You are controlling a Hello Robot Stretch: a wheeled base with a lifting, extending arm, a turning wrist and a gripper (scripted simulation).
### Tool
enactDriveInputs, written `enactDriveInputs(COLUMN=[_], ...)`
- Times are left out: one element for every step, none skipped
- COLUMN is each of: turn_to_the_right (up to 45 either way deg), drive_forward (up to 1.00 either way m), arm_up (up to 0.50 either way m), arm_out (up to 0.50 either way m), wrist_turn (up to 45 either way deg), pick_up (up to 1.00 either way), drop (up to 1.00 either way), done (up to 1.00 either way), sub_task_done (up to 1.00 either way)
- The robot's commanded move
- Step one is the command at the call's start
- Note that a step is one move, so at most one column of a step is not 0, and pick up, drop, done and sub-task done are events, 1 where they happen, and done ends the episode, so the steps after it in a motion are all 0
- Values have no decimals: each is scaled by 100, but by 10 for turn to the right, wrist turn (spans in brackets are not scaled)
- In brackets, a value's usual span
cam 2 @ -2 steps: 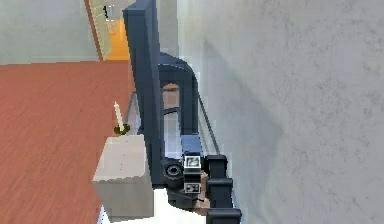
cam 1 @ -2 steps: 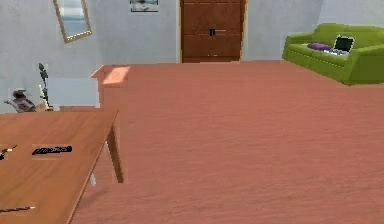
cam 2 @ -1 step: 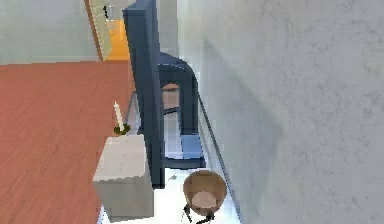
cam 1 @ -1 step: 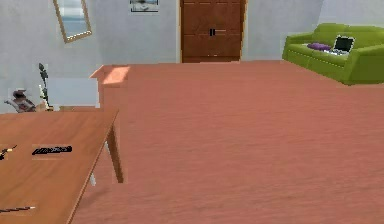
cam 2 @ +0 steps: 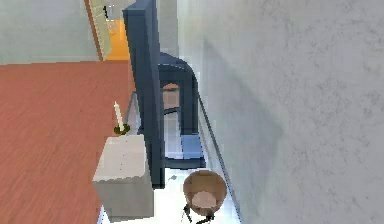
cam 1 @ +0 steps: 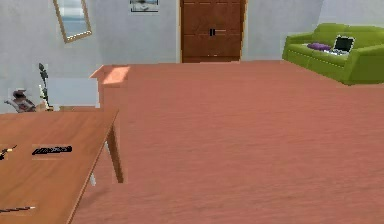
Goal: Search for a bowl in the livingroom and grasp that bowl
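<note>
The search was over at this point, as far as I could judge: the task sat in the grasping stage, with the brown bowl on show and the gripper's dark fingers right at it. Looking ahead, the place read as a living room, with a green sofa (cam 1: 335,58) at the far right carrying a laptop (cam 1: 344,44) and a purple thing (cam 1: 318,46) beside it. A wooden door (cam 1: 212,30) was on the far wall and a mirror (cam 1: 72,18) up at the far left. The wooden surface (cam 1: 75,140) at the near left had a flat dark object (cam 1: 51,151) lying on it, nothing bowl-shaped. The bowl was in the arm side view: a round brown thing (cam 2: 205,188) at the near edge, just right of a white box (cam 2: 125,180) and close to the pale wall. I couldn't see whether anything sat in it. A candle (cam 2: 118,115) stood upright at the box's far side, on it or just behind it, hard to say. Farther off, right of a tall dark-blue panel (cam 2: 145,90), a pale blue tray-like thing (cam 2: 186,150) lay low down; whether it held anything was beyond me too. As for the jaws, I couldn't tell their state at all. So what was left, by my reckoning: take hold of that brown bowl.
</note>
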Motion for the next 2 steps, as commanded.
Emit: enactDriveInputs(turn_to_the_right=[0, 0], drive_forward=[0, 0], arm_up=[10, 0], arm_out=[0, 0], wrist_turn=[0, 0], pick_up=[0, 0], drop=[0, 0], done=[0, 100], sub_task_done=[0, 0])
